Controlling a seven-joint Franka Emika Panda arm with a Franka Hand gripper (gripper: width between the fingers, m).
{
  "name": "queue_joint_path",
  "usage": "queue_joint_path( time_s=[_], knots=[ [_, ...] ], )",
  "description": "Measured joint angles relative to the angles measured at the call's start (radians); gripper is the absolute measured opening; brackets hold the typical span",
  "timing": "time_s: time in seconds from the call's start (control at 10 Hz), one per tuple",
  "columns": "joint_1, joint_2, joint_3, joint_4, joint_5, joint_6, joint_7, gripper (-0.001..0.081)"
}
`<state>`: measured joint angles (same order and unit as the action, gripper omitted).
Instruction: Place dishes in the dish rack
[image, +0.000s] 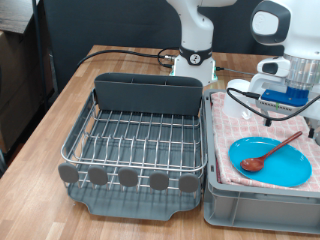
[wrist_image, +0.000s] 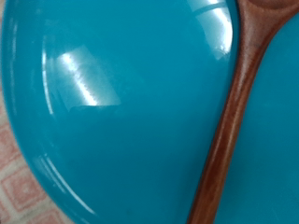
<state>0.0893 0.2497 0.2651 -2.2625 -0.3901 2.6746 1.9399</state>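
The light-blue plate (image: 272, 160) lies on the pink checked cloth in the grey bin (image: 260, 205) at the exterior view's right. The reddish-brown wooden spoon (image: 270, 153) rests across it, bowl towards the exterior view's left. The wrist view is filled by the plate (wrist_image: 112, 103) with the spoon's handle (wrist_image: 234, 112) running along one side; no fingers show there. The gripper (image: 285, 98) hangs above the bin just beyond the plate, its fingers unclear. The silver wire dish rack (image: 135, 135) on its dark grey tray stands at the exterior view's left with nothing in it. I cannot make out the white mug.
The rack's tall grey utensil compartment (image: 148, 92) is at its far side and grey round discs (image: 130, 178) line its near edge. The robot base (image: 195, 60) and black cables (image: 130, 55) are behind. The wooden table (image: 40, 130) extends to the exterior view's left.
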Motion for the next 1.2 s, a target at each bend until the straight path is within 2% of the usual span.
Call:
queue_joint_path(
  time_s=[0.4,0.9,1.0,1.1,1.2],
  knots=[
    [0.006,0.06,-0.03,0.0,-0.028,0.051,0.046,0.0803],
    [0.037,0.111,-0.059,0.008,-0.034,0.091,0.122,0.0803],
    [0.048,0.118,-0.068,0.01,-0.044,0.093,0.138,0.0728],
    [0.061,0.12,-0.078,0.012,-0.051,0.093,0.154,0.0728],
    [0.073,0.121,-0.085,0.013,-0.055,0.093,0.167,0.0539]
  ],
)
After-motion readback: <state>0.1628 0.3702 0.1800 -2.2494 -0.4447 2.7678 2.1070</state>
